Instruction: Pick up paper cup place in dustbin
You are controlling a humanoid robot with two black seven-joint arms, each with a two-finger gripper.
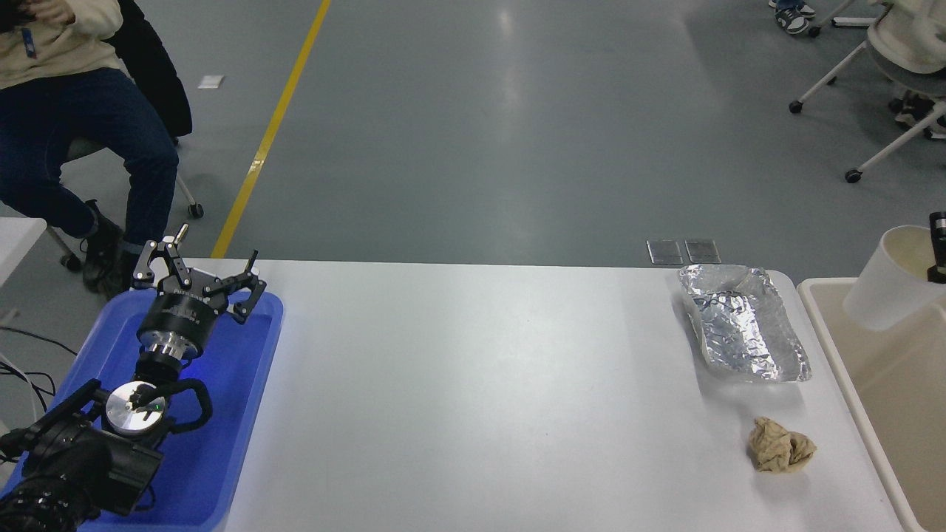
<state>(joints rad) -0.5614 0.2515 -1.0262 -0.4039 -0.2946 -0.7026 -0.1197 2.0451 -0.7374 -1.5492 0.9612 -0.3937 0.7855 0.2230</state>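
Carry step nearly done: paper cup (883,284) aloft and tilted, rim up toward the right, hanging over the far left corner of the dustbin (828,325), clear of the surface (473,384). Right pincer (937,255) almost wholly cut off by the picture's right edge (only a dark sliver shows at the cup's rim), apparently clenched on the cup, since nothing else bears it up. Next, by judgement: a little further over the bin's opening, then a release so the cup drops inside rather than onto the rim. Left pincer (201,277) parked with fingers spread over the blue tray (236,414). Much of the dustbin out of frame; its inside hard to make out.
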